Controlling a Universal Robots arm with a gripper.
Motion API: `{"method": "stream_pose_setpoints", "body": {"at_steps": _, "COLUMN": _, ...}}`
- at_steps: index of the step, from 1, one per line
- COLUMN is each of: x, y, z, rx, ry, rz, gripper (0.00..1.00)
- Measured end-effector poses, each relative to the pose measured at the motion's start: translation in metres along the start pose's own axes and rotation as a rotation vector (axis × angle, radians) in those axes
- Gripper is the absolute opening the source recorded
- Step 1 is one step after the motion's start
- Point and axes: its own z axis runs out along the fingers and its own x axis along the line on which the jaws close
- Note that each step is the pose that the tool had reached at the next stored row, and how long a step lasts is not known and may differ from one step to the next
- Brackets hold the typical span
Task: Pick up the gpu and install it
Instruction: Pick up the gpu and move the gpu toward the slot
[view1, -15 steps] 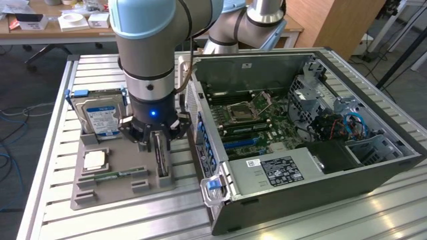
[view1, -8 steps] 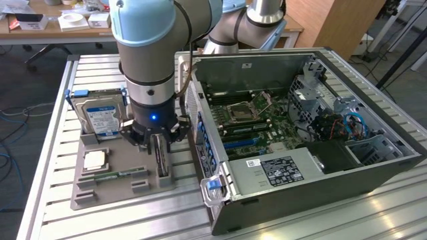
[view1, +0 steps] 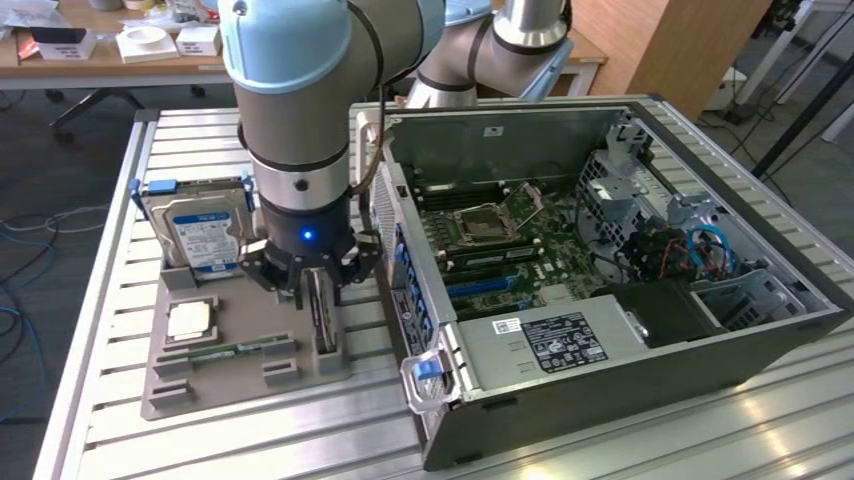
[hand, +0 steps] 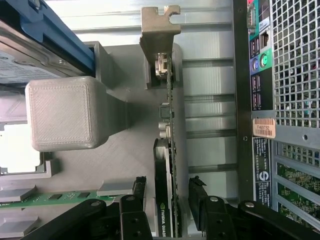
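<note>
Grey tray (view1: 227, 390) w/ gpu (hand: 164, 175) on edge; 2 fingers (hand: 197, 195) part open either side.

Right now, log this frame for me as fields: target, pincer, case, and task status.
target: thin black graphics card with a silver bracket, standing on edge in the grey plastic tray
pincer: open, one finger each side of the card, gaps visible
case: open dark computer tower, at the exterior view's right of the tray
status: card not yet lifted
</note>
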Motion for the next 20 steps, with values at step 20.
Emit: {"method": "stream_pose_setpoints", "body": {"at_steps": 20, "x": 0.0054, "y": 0.0094, "z": 0.0003, "rx": 0.0, "ry": -0.0008, "rz": 0.0, "gripper": 0.47}}
